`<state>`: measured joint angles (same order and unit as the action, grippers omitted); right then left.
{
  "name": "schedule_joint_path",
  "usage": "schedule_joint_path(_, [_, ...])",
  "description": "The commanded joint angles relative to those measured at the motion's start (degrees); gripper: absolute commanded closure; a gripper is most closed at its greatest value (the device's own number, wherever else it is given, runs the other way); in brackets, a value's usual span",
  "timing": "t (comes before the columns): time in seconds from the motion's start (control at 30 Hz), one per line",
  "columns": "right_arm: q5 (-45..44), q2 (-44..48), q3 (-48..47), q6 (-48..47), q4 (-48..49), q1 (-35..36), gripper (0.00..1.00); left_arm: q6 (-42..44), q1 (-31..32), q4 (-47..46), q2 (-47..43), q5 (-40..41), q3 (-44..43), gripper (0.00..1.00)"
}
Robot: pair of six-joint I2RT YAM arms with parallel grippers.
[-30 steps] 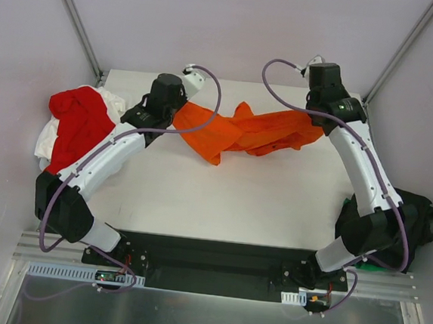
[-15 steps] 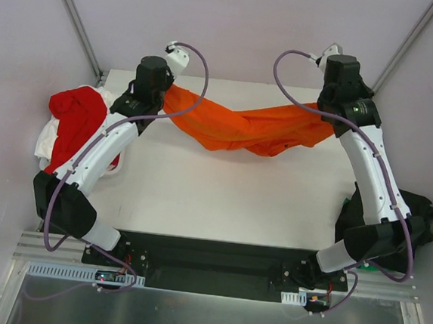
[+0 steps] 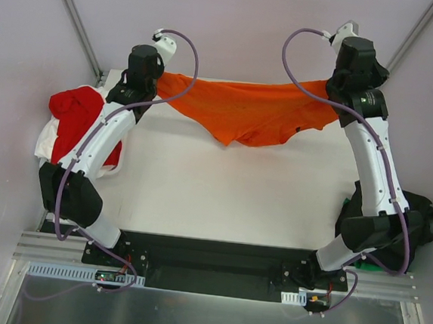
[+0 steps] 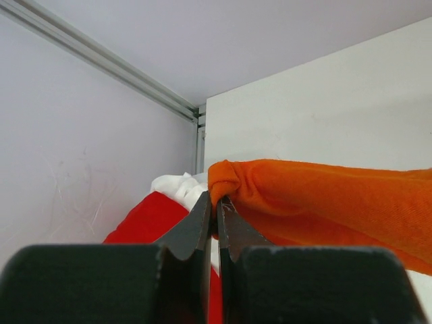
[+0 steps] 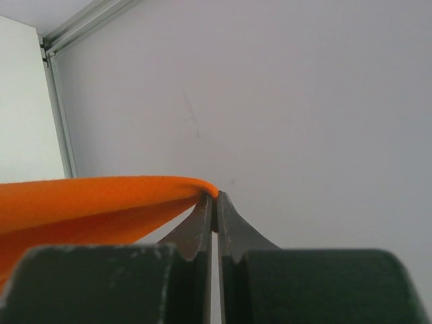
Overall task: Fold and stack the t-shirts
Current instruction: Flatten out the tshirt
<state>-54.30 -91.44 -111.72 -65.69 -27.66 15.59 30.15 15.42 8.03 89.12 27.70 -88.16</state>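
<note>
The orange t-shirt [image 3: 248, 108] hangs stretched between both arms above the far part of the table, sagging in the middle. My left gripper [image 3: 160, 77] is shut on its left end, where the cloth [image 4: 283, 196] bunches over the fingertips [image 4: 202, 212]. My right gripper [image 3: 331, 85] is shut on the right end, the orange edge [image 5: 101, 196] pinched at the tips. A red t-shirt [image 3: 80, 120] lies crumpled on a white one [image 3: 48, 138] at the table's left edge; both show in the left wrist view as red [image 4: 145, 219] and white [image 4: 179, 185]. A black t-shirt [image 3: 418, 217] sits at the right edge.
Grey enclosure walls with metal corner posts [image 3: 77, 21] stand close behind and beside the table [image 3: 214, 192]. The right gripper is raised near the back wall [image 5: 304, 101]. The arm bases sit on a black rail [image 3: 207, 263] at the near edge.
Both arms have lifted and moved apart toward the back corners. The orange t-shirt, twisted and bunched a second ago, is now pulled out wide and raised off the table.
</note>
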Motion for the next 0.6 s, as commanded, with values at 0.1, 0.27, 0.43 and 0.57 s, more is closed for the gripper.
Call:
schedule_joint_path(0.1, [-2.30,2.48,-2.28,-0.76,4.81,-0.48,0.99,-3.08,-0.30,-0.22,-3.33,-0.72,-1.05,1.00])
schedule_joint_path(0.27, [-2.39,6.53,1.14,0.91,0.51,0.57,0.99,-3.88,1.19,2.86,-8.52,-3.18,5.52,1.00])
schedule_joint_path(0.43, [-1.42,12.76,4.05,4.43,-3.79,2.77,0.99,-2.38,5.48,3.22,-17.48,-2.04,12.48,1.00])
schedule_joint_path(0.57, [3.92,18.20,5.02,8.99,-9.16,6.10,0.99,-2.20,8.13,3.39,-25.56,-3.79,17.57,1.00])
